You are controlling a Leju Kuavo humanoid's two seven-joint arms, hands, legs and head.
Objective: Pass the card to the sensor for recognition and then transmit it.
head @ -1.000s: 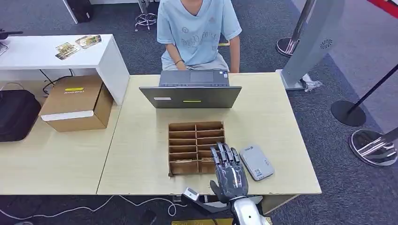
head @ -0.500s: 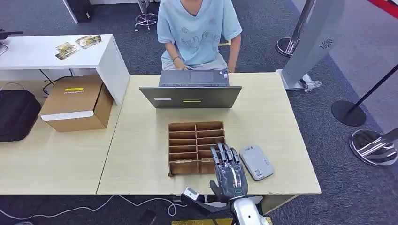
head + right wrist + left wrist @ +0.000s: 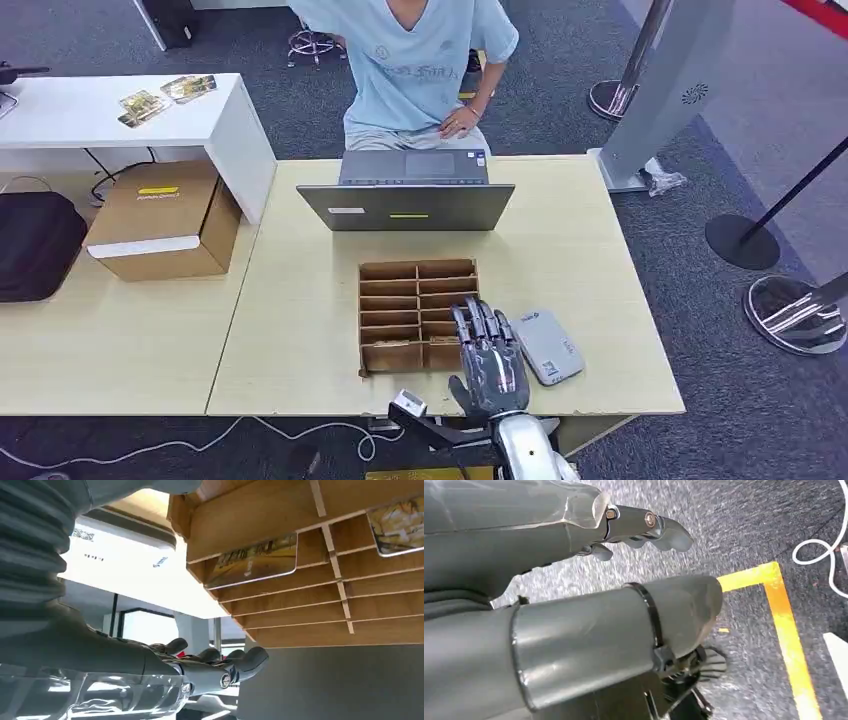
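- Fingers [image 3: 482, 325] of right hand [image 3: 490, 365] spread, holding nothing, poised over cardboard organiser [image 3: 418, 315] to reach a slot.
- Card [image 3: 252, 561] upright in compartment, unpicked.
- Grey sensor [image 3: 546, 345] just beside on counter [image 3: 300, 300], ready for scanning.

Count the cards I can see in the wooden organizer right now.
2 in the right wrist view: one card and another card, in side-by-side slots of the wooden organizer. More may be hidden.

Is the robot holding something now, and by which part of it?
Nothing is held. The right hand hovers with fingers stretched over the slotted cardboard box; the left hand hangs empty above the floor.
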